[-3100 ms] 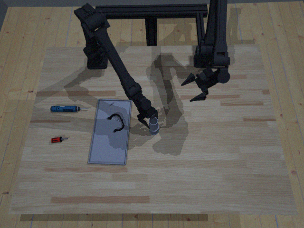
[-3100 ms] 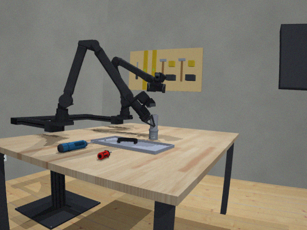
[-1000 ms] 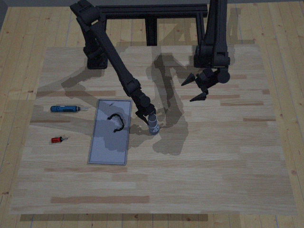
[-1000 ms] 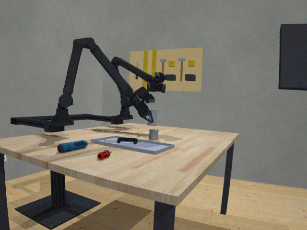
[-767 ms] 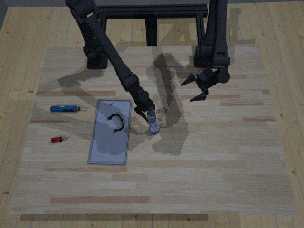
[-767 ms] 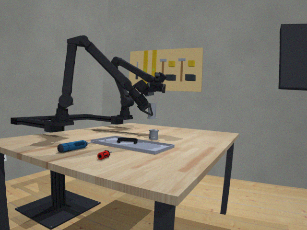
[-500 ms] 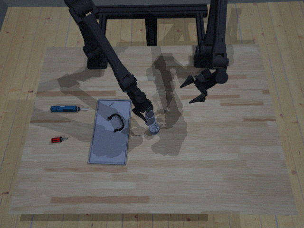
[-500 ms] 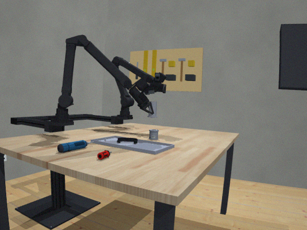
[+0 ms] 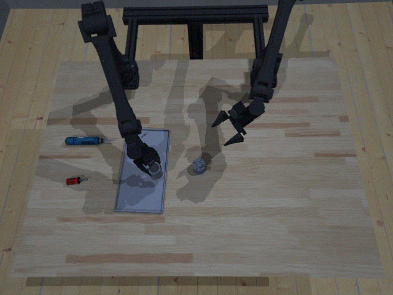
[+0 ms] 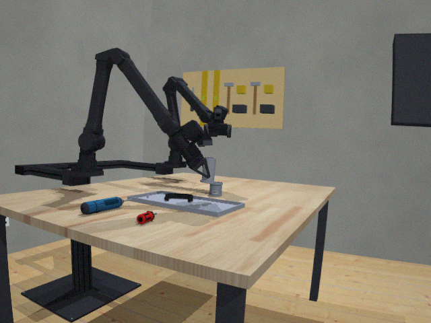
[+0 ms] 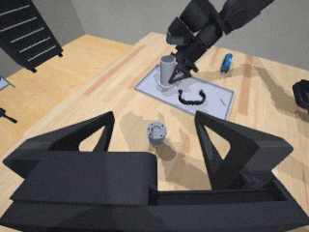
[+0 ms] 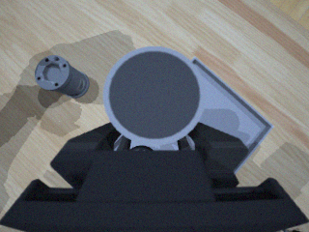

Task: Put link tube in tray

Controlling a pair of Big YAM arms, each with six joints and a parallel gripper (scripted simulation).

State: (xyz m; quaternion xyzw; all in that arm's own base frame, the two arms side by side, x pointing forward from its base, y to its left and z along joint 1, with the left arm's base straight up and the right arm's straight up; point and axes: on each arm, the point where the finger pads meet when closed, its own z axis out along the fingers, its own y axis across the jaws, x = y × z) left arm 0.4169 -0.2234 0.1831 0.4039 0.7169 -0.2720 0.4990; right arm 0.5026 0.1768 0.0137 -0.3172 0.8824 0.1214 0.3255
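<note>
- The link tube (image 9: 155,171) is over the tray (image 9: 164,190), between the fingers of the right end effector (image 9: 153,171).
- The joint module (image 9: 199,166) stands on the tabletop (image 9: 253,222), outside the tray.
- The left end effector (image 9: 218,136) hangs open.
- A blue screwdriver (image 9: 83,141) and a red screwdriver (image 9: 72,180) lie beside the tray.

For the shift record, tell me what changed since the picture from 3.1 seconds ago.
The grey cylindrical link tube came off the grey round joint module and moved toward the grey rectangular tray. The open left end effector shifted toward the module. Unchanged: right end effector's grip, module, tray.
</note>
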